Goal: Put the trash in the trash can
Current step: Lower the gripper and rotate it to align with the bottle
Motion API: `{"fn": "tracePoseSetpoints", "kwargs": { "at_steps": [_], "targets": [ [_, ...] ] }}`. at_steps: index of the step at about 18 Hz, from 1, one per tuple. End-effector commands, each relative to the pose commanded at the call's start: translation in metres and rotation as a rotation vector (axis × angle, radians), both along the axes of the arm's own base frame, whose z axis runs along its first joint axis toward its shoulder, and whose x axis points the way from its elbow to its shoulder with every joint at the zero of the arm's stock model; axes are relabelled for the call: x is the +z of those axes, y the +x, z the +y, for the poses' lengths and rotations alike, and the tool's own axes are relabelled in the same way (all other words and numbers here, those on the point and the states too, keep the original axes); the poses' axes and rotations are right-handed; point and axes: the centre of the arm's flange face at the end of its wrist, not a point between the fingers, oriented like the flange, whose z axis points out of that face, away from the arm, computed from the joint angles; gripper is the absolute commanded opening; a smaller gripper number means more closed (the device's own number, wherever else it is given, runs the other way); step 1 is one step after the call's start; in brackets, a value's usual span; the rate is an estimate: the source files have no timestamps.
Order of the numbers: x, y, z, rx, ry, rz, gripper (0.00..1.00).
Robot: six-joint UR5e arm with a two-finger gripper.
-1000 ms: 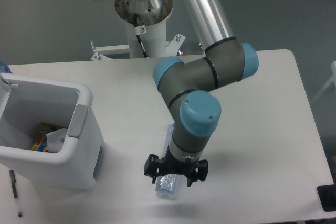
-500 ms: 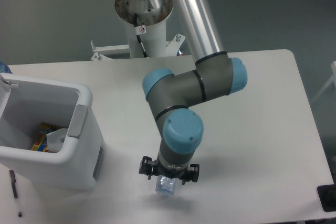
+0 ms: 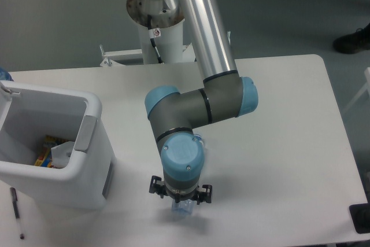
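Shifted leftward since a second ago, the gripper point(image 3: 180, 199) stays clamped on the clear bottle point(image 3: 181, 206) above the table point(image 3: 277, 143), right of the trash can point(image 3: 87, 143); no label readable.

UR5e arm point(image 3: 199, 105): polished silver tubular links, dark grey joint housings with light blue end caps; white pedestal base point(image 3: 159, 39) carrying a black cable; black two-finger gripper point(image 3: 180, 192).

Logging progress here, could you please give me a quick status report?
Gripper above clear bottle, jaws hidden. Trash can to its left. Path looks open.
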Motion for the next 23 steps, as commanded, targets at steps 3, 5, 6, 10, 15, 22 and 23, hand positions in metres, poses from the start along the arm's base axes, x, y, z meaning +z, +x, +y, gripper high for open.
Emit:
{"fn": "tracePoseSetpoints", "kwargs": {
  "at_steps": [3,5,6,10,15,22,23],
  "targets": [
    [-0.015,0.009,0.004,-0.023,-0.068,0.049,1.00],
    [-0.022,0.014,0.006,-0.027,-0.091,0.062,1.00],
    [-0.023,0.013,0.006,-0.023,-0.092,0.064,1.00],
    [-0.034,0.013,0.007,-0.008,-0.104,0.062,1.00],
    [-0.048,0.020,0.016,-0.006,-0.137,0.165,1.00],
    [-0.042,0.020,0.020,0.032,-0.116,0.168,0.66],
    [-0.042,0.020,0.020,0.036,-0.114,0.167,0.61]
  ]
}}
